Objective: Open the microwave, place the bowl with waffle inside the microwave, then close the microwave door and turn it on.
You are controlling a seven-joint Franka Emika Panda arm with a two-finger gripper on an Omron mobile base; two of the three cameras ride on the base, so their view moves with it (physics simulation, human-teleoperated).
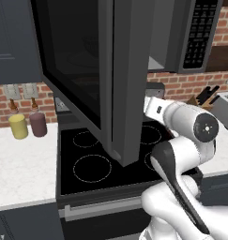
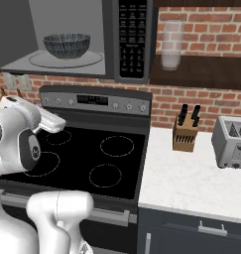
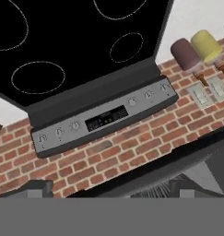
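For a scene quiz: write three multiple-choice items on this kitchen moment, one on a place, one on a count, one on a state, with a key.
1. Where is the bowl?
A. On the stove
B. Inside the microwave
C. Beside the toaster

2. How many bottles stand on the counter left of the stove?
A. Two
B. Four
C. None

3. The microwave door is:
A. Shut
B. Missing
C. Swung open

Key: 1 B, the bowl rests on the turntable plate in the cavity. 2 A, a yellow bottle and a maroon bottle. 3 C, the door juts out over the cooktop.
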